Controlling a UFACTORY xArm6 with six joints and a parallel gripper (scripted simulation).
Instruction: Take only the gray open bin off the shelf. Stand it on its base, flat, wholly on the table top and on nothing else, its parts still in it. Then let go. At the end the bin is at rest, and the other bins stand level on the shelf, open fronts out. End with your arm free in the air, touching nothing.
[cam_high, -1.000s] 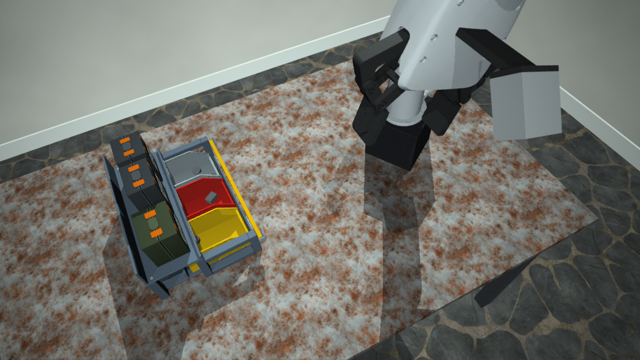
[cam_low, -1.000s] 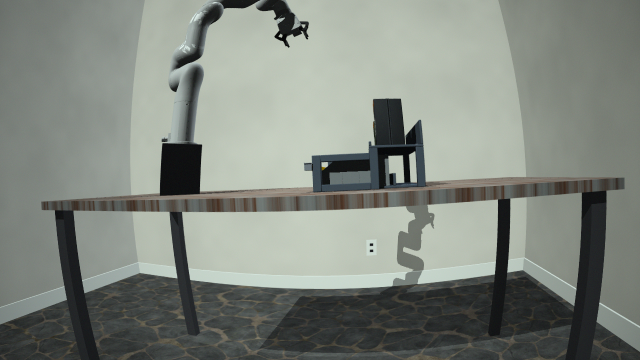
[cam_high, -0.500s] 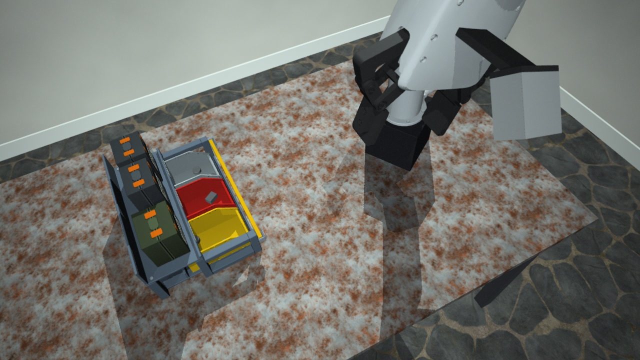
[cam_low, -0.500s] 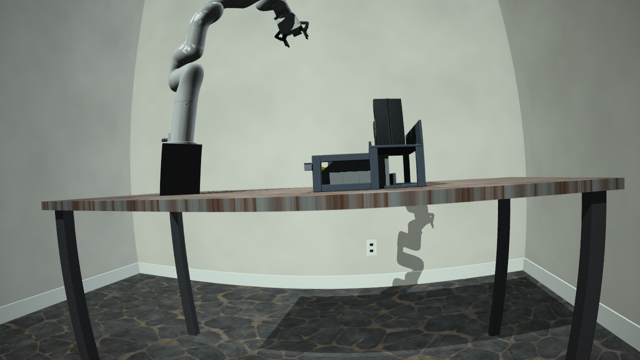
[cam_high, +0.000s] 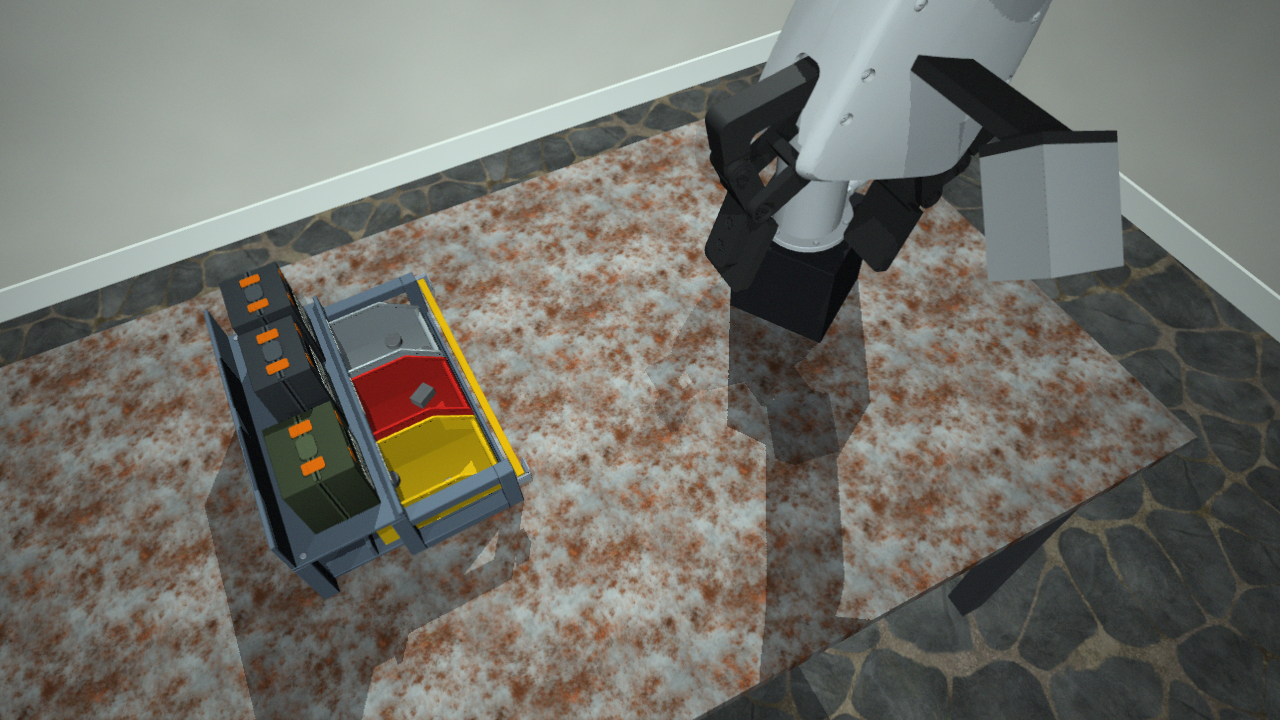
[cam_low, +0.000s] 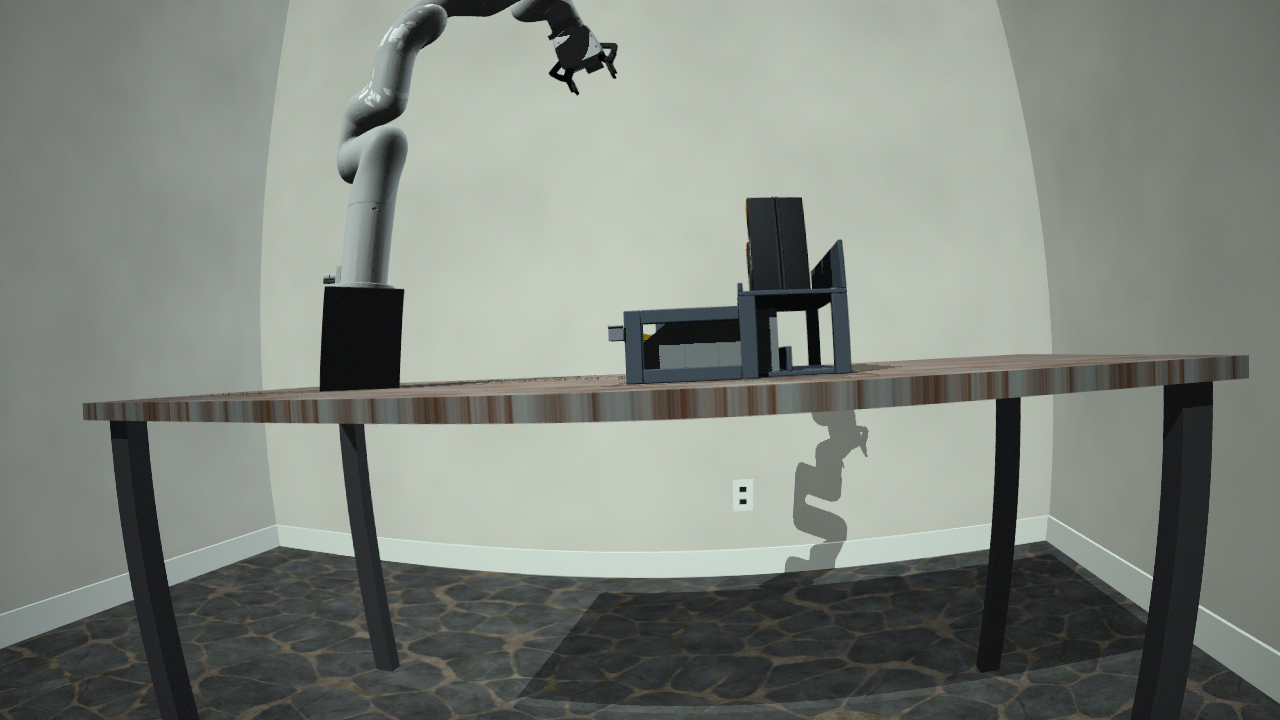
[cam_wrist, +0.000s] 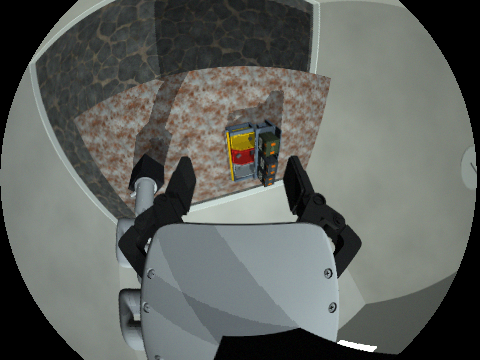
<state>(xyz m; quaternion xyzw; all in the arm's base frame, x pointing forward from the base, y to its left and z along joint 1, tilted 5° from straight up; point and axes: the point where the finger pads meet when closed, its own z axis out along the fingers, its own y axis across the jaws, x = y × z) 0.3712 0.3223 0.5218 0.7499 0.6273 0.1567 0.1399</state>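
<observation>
gray open bin (cam_high: 374, 329) (cam_low: 700, 354) (cam_wrist: 244, 171): sits in the low front bay of the shelf, at the end closest to the counter's long edge seen nearest in the exterior view; not on the counter top itself.
round gray part (cam_high: 393, 340): lies inside the gray open bin.
red bin (cam_high: 393, 380) (cam_wrist: 245, 159): sits just beside the gray one, in the middle of the row, with a small gray block (cam_high: 422, 394) inside.
yellow bin (cam_high: 434, 458) (cam_wrist: 242, 140): sits on the other side of the red one, at the opposite end of the row, with a small dark part (cam_high: 393, 478) near a corner.
shelf (cam_high: 420, 528) (cam_low: 633, 347) (cam_wrist: 256, 150): stands upright on the counter, near that same long edge and well apart from the arm's base.
yellow strip (cam_high: 474, 376) (cam_wrist: 230, 155): runs along the front of the row of bins.
cases: stand on the higher rear level; two dark cases (cam_high: 256, 297) (cam_low: 776, 243) (cam_wrist: 270, 167) toward the gray bin's end, one green case (cam_high: 326, 465) (cam_wrist: 270, 144) toward the yellow bin's.
arm's base (cam_high: 783, 295) (cam_low: 361, 340) (cam_wrist: 150, 170): rests on the counter (cam_high: 581, 537) (cam_low: 537, 409) (cam_wrist: 210, 110), toward the short edge opposite the shelf.
gripper (cam_high: 805, 250) (cam_low: 594, 83) (cam_wrist: 239, 167): hangs high above the counter, tilted, well apart from the bins.
fingers: spread wide, gripping nothing.
</observation>
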